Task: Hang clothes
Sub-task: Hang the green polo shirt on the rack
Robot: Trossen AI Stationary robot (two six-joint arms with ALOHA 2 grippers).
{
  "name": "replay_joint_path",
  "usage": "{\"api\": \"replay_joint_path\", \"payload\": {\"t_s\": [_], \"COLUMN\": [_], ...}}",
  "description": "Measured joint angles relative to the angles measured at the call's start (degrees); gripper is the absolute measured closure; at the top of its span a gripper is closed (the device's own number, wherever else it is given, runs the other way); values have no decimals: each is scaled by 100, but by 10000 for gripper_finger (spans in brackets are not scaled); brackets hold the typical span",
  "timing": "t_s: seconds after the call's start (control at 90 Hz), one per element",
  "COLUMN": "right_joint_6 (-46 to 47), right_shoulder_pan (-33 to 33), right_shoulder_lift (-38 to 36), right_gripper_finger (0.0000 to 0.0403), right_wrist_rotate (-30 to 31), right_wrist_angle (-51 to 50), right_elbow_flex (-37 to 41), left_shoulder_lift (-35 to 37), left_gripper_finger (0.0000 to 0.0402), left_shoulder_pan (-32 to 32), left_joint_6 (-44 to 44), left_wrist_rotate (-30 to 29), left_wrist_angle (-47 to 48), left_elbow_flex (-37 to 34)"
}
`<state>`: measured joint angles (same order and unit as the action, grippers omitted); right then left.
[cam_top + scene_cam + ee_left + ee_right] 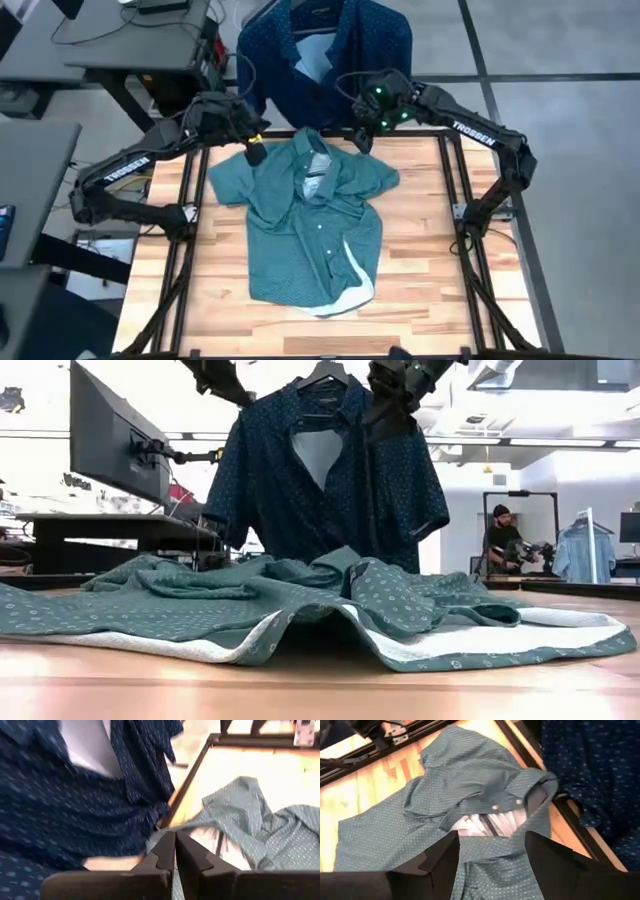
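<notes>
High: teal shirt (310, 225) lies flat and rumpled mid-table (420, 290), collar toward the far edge. Navy dotted shirt (325, 50) hangs beyond that edge. Left gripper (256, 153) at the teal shoulder, right gripper (362, 138) by the collar.
Low: navy shirt on a black hanger (322, 372), visible from above; person (500, 538) in background.
Left wrist: fingers (165, 852) pressed together, seemingly on nothing.
Right wrist: fingers (442, 855) spread apart above the collar.

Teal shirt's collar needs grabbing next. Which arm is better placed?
Probably right. The right pincer is open, facing the teal shirt collar, with the navy shirt already hung behind. The left pincer is shut by the shirt's shoulder edge, aimed past the collar.
</notes>
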<state>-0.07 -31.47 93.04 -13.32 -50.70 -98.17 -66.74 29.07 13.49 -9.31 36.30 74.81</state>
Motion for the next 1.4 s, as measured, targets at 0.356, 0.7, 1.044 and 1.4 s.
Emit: {"api": "replay_joint_path", "payload": {"t_s": [0.356, 0.7, 1.044, 1.4], "right_joint_6": [-671, -1486, -1546, -1529], "right_shoulder_pan": [-488, -1416, -1938, -1835], "right_shoulder_lift": [-5, -1, 1, 10], "right_gripper_finger": [198, 198, 198, 198], "right_wrist_rotate": [-8, -30, -511, -553], "right_wrist_angle": [-319, -240, 390, 705], "right_elbow_flex": [0, 4, 698, 1809], "left_shoulder_lift": [-1460, -3611, -4561, -5105], "left_gripper_finger": [312, 247, 247, 251], "left_shoulder_pan": [1123, 1780, 1825, 1499], "left_joint_6": [-772, -23, 427, 654], "left_wrist_rotate": [1970, 1996, 1709, 1368], "left_wrist_angle": [653, 443, -567, -589], "left_elbow_flex": [-9, -9, 17, 35]}}
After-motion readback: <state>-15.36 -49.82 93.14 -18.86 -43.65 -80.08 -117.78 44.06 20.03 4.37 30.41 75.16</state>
